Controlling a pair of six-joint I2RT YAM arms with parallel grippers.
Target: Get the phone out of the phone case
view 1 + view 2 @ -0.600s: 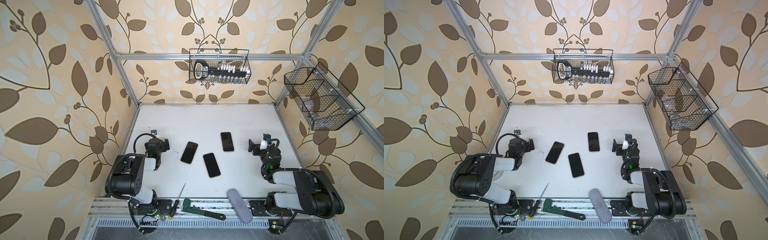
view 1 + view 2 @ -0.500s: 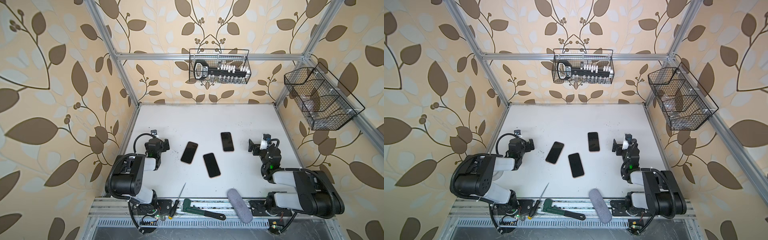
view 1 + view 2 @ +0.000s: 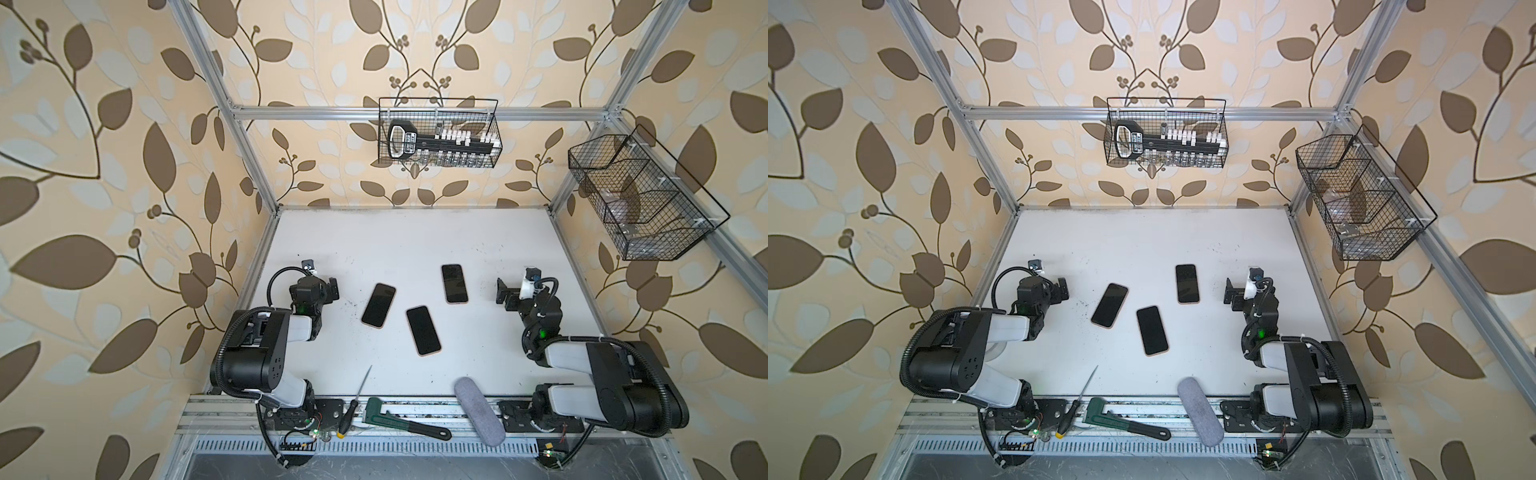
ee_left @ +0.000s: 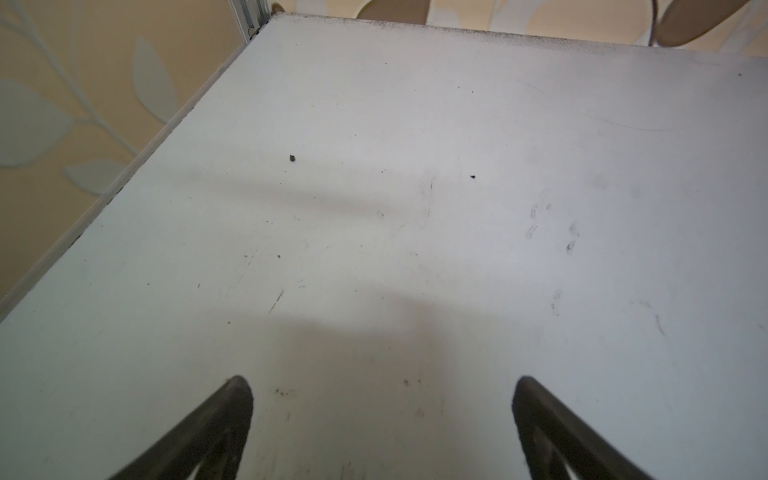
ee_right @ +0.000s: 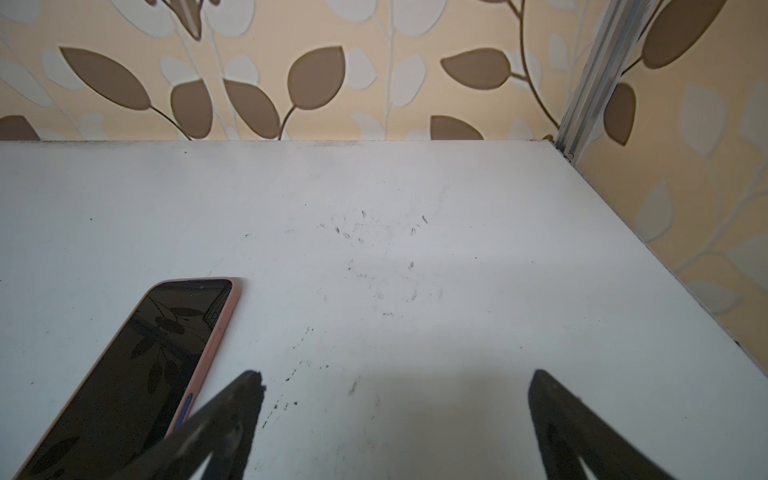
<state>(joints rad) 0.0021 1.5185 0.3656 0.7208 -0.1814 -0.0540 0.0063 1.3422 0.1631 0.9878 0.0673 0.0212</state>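
The phone [image 3: 454,283] nearest your right gripper [image 3: 505,294] lies screen up inside its pink case [image 5: 218,332], so the whole job is ahead of you: nothing is gripped and no corner is peeled. That gripper stands spread wide and empty, low over the table [image 3: 415,241]. In the right wrist view one finger overlaps the case's edge, but in both top views gripper and phone lie near each other without touching. Your left gripper [image 4: 382,386] is likewise spread wide with nothing between its fingers, only bare tabletop ahead of it.

Moving outward, a second phone [image 3: 378,305] lies tilted nearer your left arm, and a third phone [image 3: 423,330] sits between the arms towards the front. Both look cased too. What remains, as I judge it, is to pick one, pin it, pry the case rim off and lift the phone clear.

Room is generous at the back, where the tabletop is bare to its far edge. Each arm sits close to the frame rails [image 3: 259,253] at the sides, so swing inward. Along the front lie a screwdriver [image 3: 356,397], a wrench [image 3: 409,424] and a grey pouch [image 3: 478,411]; keep clear of them.
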